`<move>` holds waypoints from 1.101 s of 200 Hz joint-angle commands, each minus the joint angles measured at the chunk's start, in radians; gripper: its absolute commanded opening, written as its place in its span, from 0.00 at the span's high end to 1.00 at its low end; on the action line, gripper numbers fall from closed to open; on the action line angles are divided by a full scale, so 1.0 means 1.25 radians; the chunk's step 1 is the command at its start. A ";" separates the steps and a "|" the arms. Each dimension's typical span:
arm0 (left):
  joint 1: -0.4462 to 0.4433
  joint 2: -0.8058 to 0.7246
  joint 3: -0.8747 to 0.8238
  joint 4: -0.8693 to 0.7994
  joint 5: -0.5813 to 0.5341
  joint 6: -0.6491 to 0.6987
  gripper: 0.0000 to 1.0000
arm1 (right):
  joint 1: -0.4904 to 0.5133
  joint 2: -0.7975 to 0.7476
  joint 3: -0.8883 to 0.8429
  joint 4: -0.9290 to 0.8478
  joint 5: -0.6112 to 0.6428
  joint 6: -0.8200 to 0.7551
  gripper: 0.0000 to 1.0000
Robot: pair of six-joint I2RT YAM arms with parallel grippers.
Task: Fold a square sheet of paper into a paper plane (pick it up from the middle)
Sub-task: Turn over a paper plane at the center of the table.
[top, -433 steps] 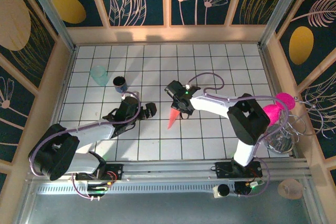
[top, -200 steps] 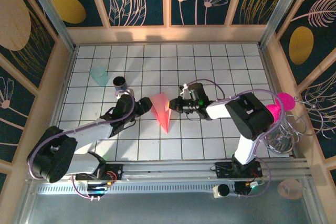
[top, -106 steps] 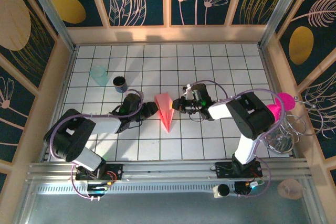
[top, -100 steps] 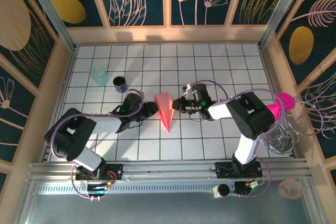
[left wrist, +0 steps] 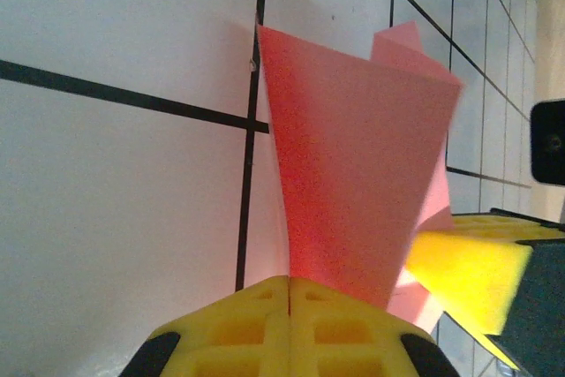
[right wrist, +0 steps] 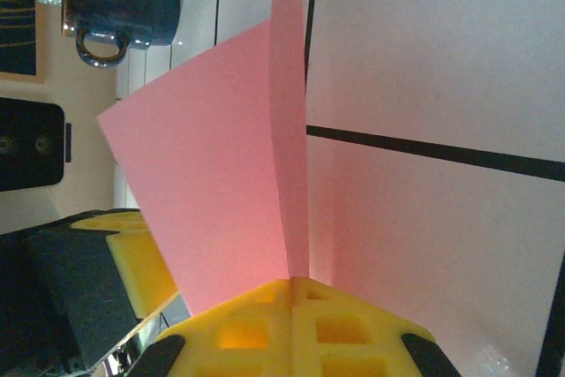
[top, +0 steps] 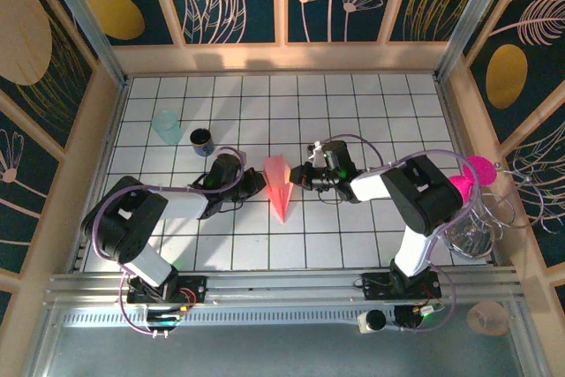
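Observation:
The square sheet of paper now stands folded as a salmon-pink paper plane (top: 278, 184) on the white tiled floor, nose pointing toward the arms. My left gripper (top: 258, 181) is shut on its left wing. My right gripper (top: 297, 179) is shut on the right wing from the opposite side. In the left wrist view the pink paper plane (left wrist: 353, 183) rises straight out of the seam of my left gripper (left wrist: 290, 282), with the other arm's yellow pad (left wrist: 463, 275) just beyond it. In the right wrist view the paper plane (right wrist: 221, 183) stands up from my right gripper (right wrist: 291, 282).
A translucent teal cup (top: 166, 126) and a dark mug (top: 202, 139) stand at the back left; the mug (right wrist: 119, 6) lies beyond the paper. A magenta disc (top: 479, 168) sits on a wire stand (top: 477, 222) at the right wall. Wooden walls enclose the tiled floor.
My left gripper has slid right to the plane's left wing and closed on it. The right gripper has kept its grip and the plane has moved left, its wings spreading.

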 commanded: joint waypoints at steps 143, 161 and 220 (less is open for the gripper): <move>0.004 -0.059 -0.041 0.008 -0.113 -0.016 1.00 | -0.077 -0.064 -0.070 -0.009 0.076 -0.002 1.00; 0.004 -0.035 -0.037 0.029 -0.085 -0.015 1.00 | -0.076 -0.050 -0.061 -0.024 0.067 -0.005 1.00; 0.004 0.008 -0.011 0.057 -0.023 -0.004 1.00 | -0.062 -0.119 0.023 -0.245 0.169 -0.090 0.78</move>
